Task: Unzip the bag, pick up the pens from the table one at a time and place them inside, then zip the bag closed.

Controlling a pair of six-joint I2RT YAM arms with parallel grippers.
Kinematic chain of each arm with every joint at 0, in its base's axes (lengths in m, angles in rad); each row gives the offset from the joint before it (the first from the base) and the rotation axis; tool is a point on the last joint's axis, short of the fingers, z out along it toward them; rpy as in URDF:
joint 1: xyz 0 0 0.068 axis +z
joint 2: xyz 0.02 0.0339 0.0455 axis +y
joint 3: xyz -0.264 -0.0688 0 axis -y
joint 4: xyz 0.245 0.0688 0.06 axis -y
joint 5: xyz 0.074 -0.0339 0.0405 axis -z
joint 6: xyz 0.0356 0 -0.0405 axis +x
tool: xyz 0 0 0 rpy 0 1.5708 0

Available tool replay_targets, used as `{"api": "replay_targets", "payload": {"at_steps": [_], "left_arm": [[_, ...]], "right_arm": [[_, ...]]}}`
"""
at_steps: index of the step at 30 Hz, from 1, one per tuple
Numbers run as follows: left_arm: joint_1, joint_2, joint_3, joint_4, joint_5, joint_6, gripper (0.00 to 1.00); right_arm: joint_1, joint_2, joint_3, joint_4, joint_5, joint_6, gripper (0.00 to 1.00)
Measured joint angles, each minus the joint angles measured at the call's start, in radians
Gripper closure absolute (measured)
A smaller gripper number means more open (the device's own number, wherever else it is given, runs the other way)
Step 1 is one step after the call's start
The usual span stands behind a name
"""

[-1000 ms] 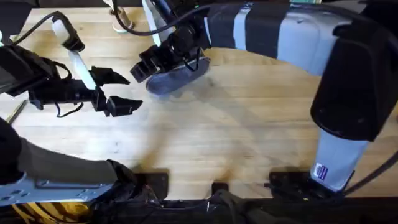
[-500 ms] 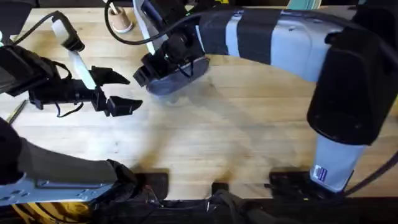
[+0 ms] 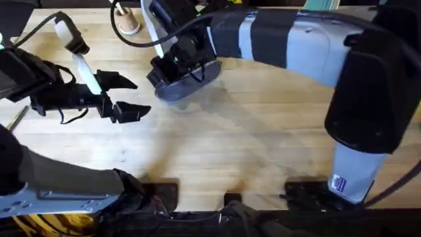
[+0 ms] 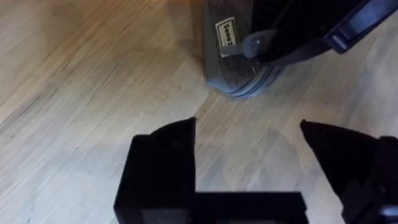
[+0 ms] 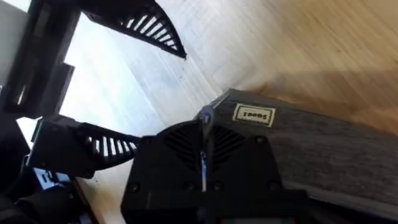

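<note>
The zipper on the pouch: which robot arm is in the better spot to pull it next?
The right one, probably. Its pincer is already at the pouch's end, shut on the zipper pull. The left pincer is open above bare table, beside the pouch.

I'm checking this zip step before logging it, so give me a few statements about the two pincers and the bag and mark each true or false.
1. The right pincer is down at the bag. True.
2. The left pincer is shut on the bag. False: it is open and apart from the bag, holding nothing.
3. The bag lies on the table. True.
4. The bag's small label sits near the end where the right pincer works. True.
5. The left pincer holds a pen. False: nothing is between its fingers.
</note>
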State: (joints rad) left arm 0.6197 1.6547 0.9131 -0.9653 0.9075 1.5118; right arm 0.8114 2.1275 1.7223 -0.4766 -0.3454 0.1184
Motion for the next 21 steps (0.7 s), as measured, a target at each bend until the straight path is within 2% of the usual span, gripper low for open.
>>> {"api": "replay_targets", "payload": {"at_steps": [8,16,18,21], "left_arm": [[0.0,0.0,0.0,0.0,0.03,0.0,0.007],[-0.006,0.0,0.0,-0.004,0.102,0.0,0.007],[-0.022,0.0,0.0,-0.004,0.119,0.0,0.007],[-0.073,0.006,0.0,-0.003,0.142,0.0,0.007]], "right_arm": [[0.0,0.0,0.053,-0.051,0.001,-0.008,0.973],[-0.013,0.0,0.124,-0.134,0.001,-0.023,0.973],[-0.017,0.0,0.137,-0.142,0.001,-0.023,0.973],[-0.02,0.0,0.147,-0.142,0.001,-0.023,0.973]]}}
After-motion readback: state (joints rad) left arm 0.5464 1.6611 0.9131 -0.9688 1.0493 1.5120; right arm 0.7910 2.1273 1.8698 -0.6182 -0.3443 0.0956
